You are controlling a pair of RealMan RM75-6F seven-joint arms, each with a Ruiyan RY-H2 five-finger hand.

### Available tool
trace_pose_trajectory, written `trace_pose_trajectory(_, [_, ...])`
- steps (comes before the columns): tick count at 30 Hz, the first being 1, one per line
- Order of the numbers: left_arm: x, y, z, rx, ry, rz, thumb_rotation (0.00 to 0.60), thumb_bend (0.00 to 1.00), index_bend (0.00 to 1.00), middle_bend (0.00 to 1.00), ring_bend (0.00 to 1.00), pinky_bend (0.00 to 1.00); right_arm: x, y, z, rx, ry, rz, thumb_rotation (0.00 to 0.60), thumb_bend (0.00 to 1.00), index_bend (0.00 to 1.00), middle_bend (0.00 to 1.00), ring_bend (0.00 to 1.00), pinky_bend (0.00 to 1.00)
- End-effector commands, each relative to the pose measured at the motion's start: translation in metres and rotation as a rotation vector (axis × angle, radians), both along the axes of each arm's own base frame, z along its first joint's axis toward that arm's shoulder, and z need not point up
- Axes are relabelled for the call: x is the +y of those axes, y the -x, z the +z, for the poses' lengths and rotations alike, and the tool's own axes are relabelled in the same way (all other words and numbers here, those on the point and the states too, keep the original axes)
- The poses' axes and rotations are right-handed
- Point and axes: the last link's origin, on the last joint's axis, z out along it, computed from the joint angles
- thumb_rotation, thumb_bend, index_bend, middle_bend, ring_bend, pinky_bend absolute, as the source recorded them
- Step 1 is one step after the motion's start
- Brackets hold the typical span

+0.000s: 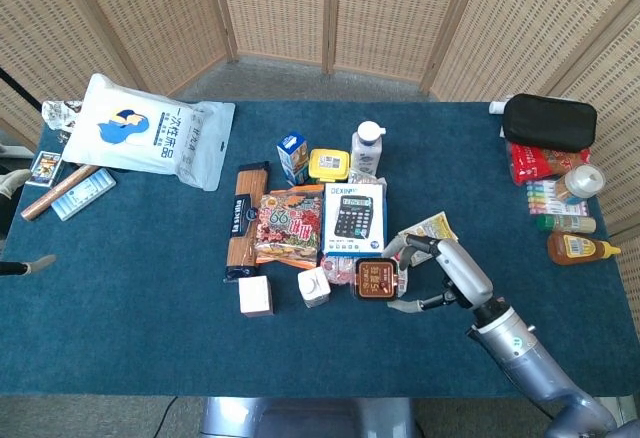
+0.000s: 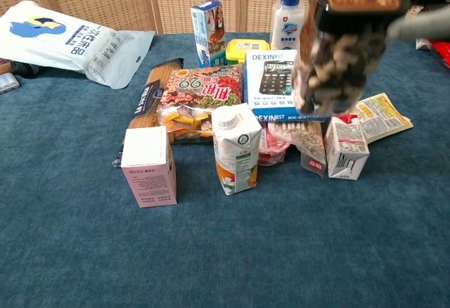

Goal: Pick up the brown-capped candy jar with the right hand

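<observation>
My right hand (image 1: 440, 273) grips the clear candy jar (image 2: 341, 48), which has a brown cap (image 1: 376, 278) and is filled with brown and white candies. The jar hangs well above the table, in front of the calculator box (image 2: 281, 83) in the chest view. There only the fingers (image 2: 422, 2) show, at the top right edge, wrapped around the jar near its cap. My left hand (image 1: 12, 186) is barely visible at the far left edge of the head view, and its state is unclear.
Below the jar stand a small white carton (image 2: 344, 146), a milk carton (image 2: 235, 146), a pink box (image 2: 148, 164) and a snack bag (image 2: 204, 93). A white pouch (image 1: 150, 128) lies back left. A black case (image 1: 548, 121) and bottles (image 1: 575, 248) sit at the right edge.
</observation>
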Motion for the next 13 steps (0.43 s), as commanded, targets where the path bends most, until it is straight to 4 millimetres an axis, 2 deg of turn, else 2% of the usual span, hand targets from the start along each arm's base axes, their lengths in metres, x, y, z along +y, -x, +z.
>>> trace_pose_trajectory(1, [0.000,-0.001,0.000,0.001,-0.001,-0.001,0.600,0.01,0.00,0.00,0.00,0.00,-0.006,-0.017,0.017,-0.002,0.035,0.015,0.600,0.00,0.56,0.77,0.52,0.42])
trace_pose_trajectory(7, [-0.001,-0.001,-0.001,-0.003,0.003,0.001,0.600,0.01,0.00,0.00,0.00,0.00,-0.008,-0.047,0.047,-0.005,0.088,0.042,0.600,0.00,0.56,0.77,0.52,0.42])
trace_pose_trajectory(13, [-0.001,0.000,-0.002,-0.005,0.007,0.002,0.600,0.01,0.00,0.00,0.00,0.00,-0.008,-0.065,0.066,0.010,0.120,0.048,0.600,0.00,0.56,0.77,0.52,0.42])
